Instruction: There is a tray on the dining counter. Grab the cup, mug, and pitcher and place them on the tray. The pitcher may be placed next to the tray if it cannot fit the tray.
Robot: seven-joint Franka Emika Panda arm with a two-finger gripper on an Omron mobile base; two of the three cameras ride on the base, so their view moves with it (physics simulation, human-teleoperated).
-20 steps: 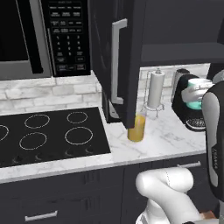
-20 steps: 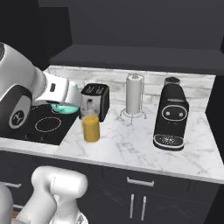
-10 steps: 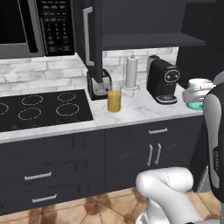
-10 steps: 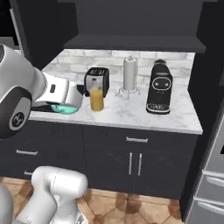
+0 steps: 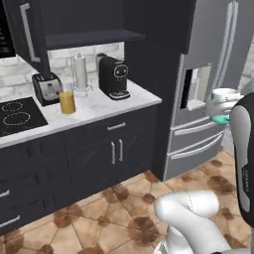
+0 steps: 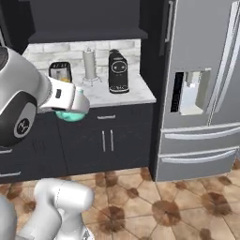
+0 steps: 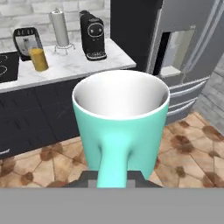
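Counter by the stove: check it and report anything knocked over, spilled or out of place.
Nothing stands out. The pitcher stands upright by the toaster, with the paper-towel roll and coffee machine upright behind; no spill shows on the counter. The mug is upright in the gripper.

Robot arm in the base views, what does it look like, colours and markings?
The arm is glossy white with rounded shells and dark grey joint bands. A small round white logo sits on one dark joint, and a dark strip with pale lettering runs along the link in the left base view. The wrist segment is white with a small dark inset.
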